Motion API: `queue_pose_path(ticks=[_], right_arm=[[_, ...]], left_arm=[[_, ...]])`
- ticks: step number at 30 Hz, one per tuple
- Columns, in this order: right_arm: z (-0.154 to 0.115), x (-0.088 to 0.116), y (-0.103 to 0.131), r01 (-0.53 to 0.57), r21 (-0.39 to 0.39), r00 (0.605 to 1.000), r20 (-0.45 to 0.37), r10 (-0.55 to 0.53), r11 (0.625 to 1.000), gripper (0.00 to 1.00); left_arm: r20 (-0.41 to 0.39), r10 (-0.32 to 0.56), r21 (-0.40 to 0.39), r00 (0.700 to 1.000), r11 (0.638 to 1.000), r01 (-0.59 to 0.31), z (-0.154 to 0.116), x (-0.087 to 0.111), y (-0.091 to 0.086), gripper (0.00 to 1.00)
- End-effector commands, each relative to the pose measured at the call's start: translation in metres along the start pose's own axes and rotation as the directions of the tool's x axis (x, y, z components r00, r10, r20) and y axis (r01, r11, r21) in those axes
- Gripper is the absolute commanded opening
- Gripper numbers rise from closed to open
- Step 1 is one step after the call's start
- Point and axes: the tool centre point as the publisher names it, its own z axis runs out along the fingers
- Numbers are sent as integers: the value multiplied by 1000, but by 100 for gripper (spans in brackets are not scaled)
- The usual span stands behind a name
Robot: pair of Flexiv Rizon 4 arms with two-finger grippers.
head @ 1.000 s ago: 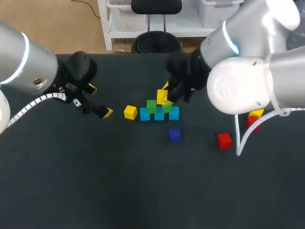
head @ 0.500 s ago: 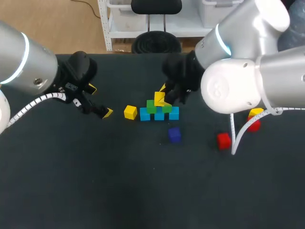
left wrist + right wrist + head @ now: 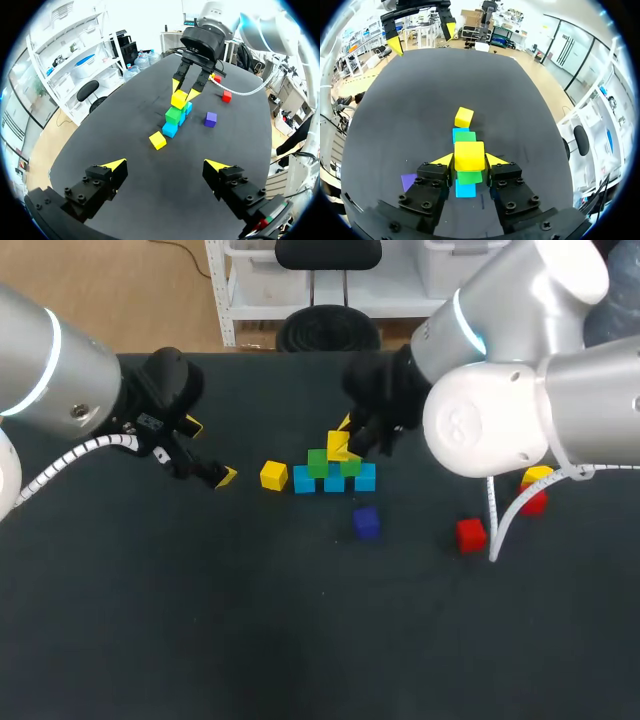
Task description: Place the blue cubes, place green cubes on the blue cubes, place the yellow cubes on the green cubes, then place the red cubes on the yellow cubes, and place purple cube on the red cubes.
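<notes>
right gripper [image 3: 469, 160]: clamped on yellow cube [image 3: 469, 154]; shifted slightly left over the last second, now on or just above the green cubes [image 3: 319, 463] topping the blue cubes [image 3: 365, 478]. yellow layer beginning. left gripper [image 3: 165, 165]: fingers apart, empty, unmoved.

Left gripper [image 3: 165, 165] hanging spread wide; ahead, right gripper [image 3: 185, 90] clasping yellow cube [image 3: 179, 99] over green cubes [image 3: 173, 115]; purple cube [image 3: 210, 119] lying nearby.

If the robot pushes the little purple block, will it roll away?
Probably not. The purple cube has flat faces and square edges, so it would likely slide on the dark table rather than roll. It sits low and flat, so tipping seems unlikely. It looks small and rigid, so probably light, though weight cannot be seen.
</notes>
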Motion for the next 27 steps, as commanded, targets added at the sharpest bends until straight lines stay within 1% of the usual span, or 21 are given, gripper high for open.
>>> queue_pose_path(ticks=[1, 27], right_arm=[[0, -1, 0, 4, -2, 1000, 2, -4, 1000, 0], [3, 0, 3, 32, -13, 999, -8, -32, 999, 0]], left_arm=[[5, 2, 3, 1000, 1000, -2, 0, 1, 1, 100], [5, 2, 3, 1000, 1000, -2, 0, 1, 1, 100]])
